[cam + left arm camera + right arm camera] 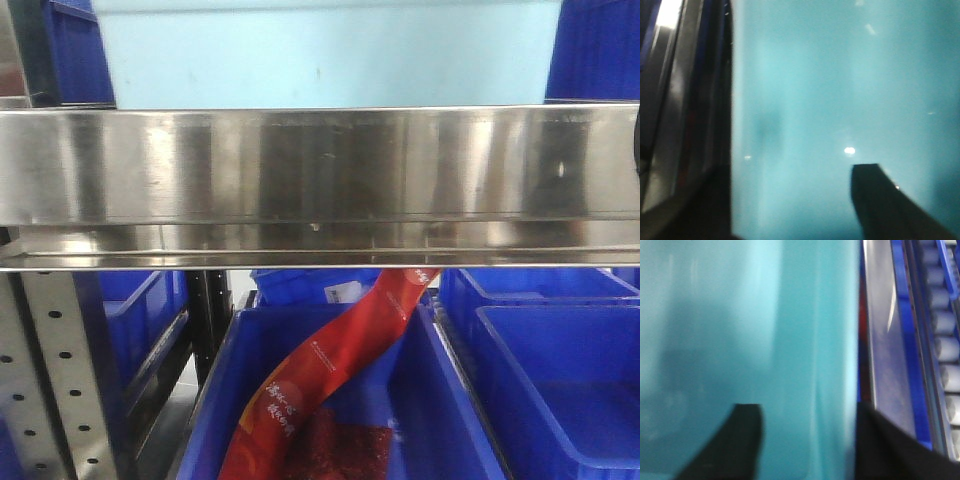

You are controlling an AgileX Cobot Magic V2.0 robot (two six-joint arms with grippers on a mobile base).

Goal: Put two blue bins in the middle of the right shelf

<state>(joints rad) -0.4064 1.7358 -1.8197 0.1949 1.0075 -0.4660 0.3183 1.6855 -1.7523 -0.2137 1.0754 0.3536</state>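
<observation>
I've got the pale blue bin [330,55] on the steel shelf [320,165]; its wall fills both wrist views; right tool [805,450] spread astride its edge; left tool's [890,200] grip I can't tell.

Bin [330,50] on shelf [320,170]; crates [560,380] below, banner [330,370] in middle one.

A broad stainless steel shelf beam [320,180] bars mid-frame. The pale cyan plastic tub [330,50] fills the space above it. Below it, open dark blue plastic crates [560,380] crowd the lower frame.
</observation>
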